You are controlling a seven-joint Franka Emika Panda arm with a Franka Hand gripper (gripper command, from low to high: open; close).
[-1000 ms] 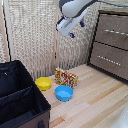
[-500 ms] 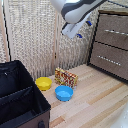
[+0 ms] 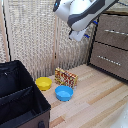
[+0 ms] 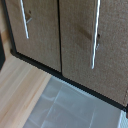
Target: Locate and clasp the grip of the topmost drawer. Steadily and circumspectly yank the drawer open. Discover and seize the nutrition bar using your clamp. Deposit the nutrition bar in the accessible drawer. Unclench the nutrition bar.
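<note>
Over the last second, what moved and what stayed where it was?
The arm carried the clamp toward the exterior view's right, nearer the dresser and its topmost drawer. It has taken hold of nothing. The nutrition bar, yellow bowl and blue bowl stayed put; the drawers remain closed.

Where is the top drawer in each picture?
Exterior view: the topmost drawer is at that view's upper right, its silver handle running sideways, just beside the gripper.
Wrist view: a drawer front fills much of the frame, turned so its handle runs lengthwise; which drawer it is, I cannot tell.
Shared landmark: the thin silver handles on brown drawer fronts.
</note>
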